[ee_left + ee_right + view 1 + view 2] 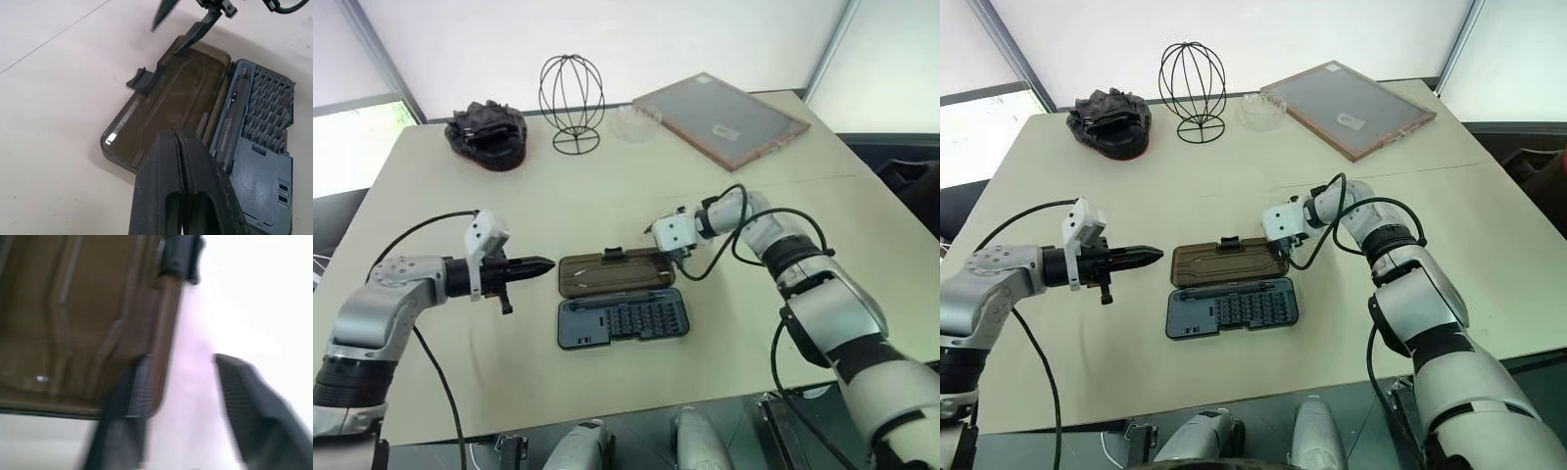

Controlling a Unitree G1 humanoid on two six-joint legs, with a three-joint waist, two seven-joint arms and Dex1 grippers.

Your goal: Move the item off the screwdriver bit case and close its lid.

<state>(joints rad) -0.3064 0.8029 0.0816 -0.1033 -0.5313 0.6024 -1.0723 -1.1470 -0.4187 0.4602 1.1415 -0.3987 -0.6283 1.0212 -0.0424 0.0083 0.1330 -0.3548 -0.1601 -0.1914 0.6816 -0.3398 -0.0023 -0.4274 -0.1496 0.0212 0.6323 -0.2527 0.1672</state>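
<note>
Now right end effector [178,401] agape, empty.

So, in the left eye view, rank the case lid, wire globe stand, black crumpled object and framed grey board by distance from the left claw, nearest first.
1. Lid: just off the left claw tip, toward the table's middle.
2. Black crumpled object: far edge, left side.
3. Wire globe stand: far edge, near the middle.
4. Framed grey board: far right corner.

At upper frame stood a wire dome stand [572,103], a dark crumpled object [488,135], perhaps cloth, and a framed grey board [720,118].
</note>
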